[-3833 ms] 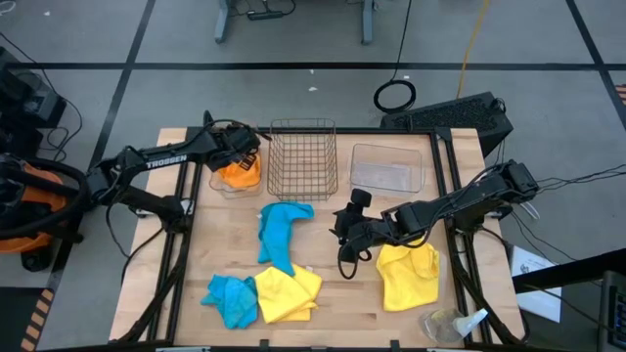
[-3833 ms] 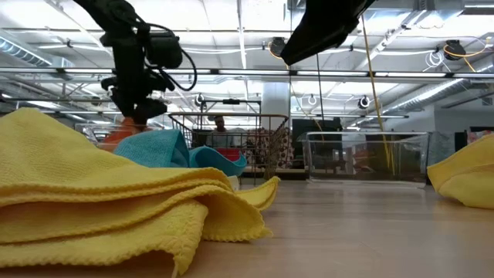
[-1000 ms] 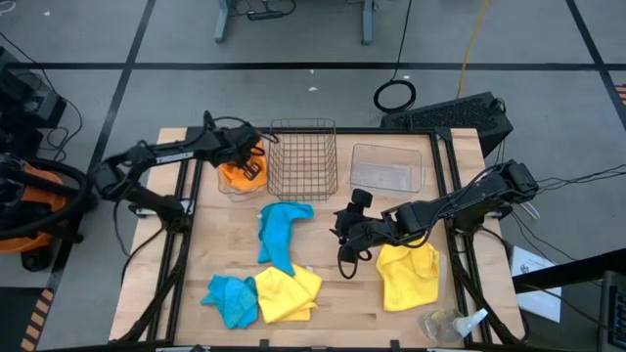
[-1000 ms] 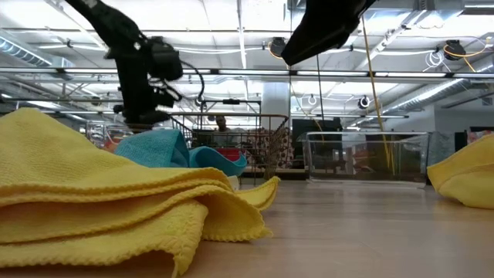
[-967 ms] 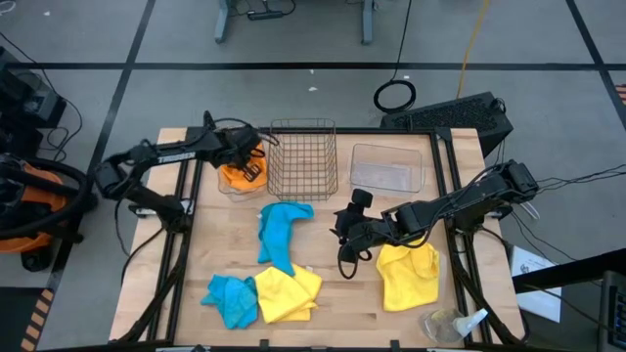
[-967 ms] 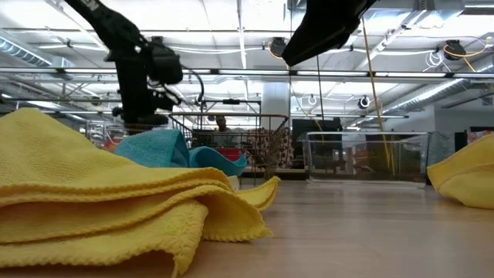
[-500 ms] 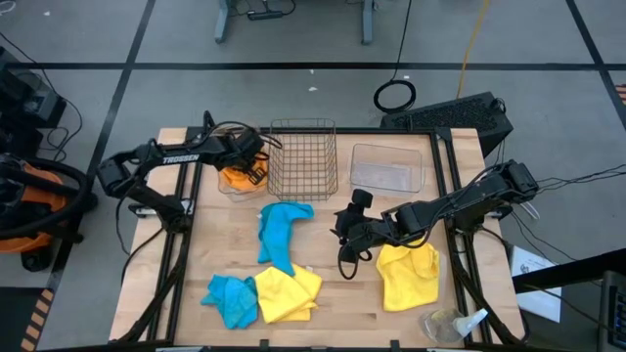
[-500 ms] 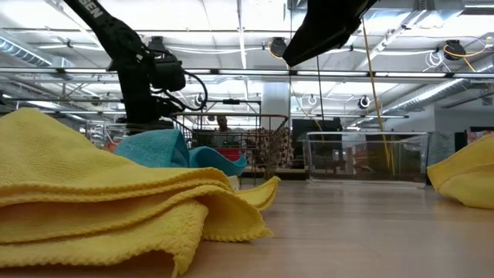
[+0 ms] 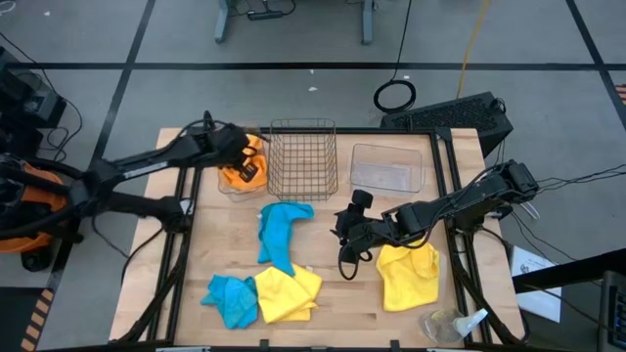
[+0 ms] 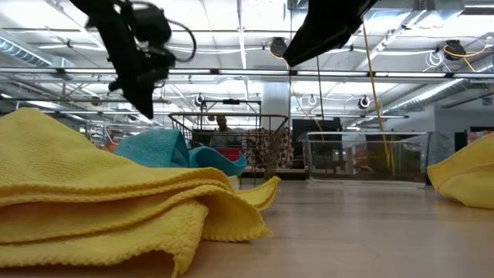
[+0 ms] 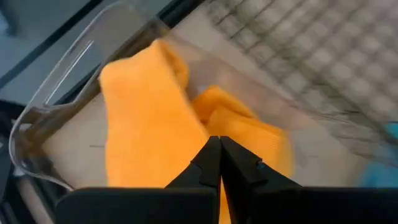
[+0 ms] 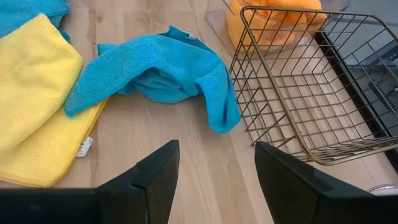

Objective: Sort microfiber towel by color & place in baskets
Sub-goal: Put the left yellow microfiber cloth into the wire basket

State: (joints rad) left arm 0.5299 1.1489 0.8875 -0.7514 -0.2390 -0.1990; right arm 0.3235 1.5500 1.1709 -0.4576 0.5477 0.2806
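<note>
Left claw (image 11: pixel 219 163) pressed together, empty, over orange towel (image 9: pixel 238 172) in left tub (image 9: pixel 217 186). Right claw (image 12: pixel 214 180) spread above counter (image 9: pixel 333 293), near blue towel (image 9: pixel 281 231).

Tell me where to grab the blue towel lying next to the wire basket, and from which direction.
Pinch the raised fold at the blue towel's bunched end nearest the wire basket, coming straight down from above. It lies crumpled on the table, so the humped ridge probably gives the fingers more to close on than its flat trailing end.
</note>
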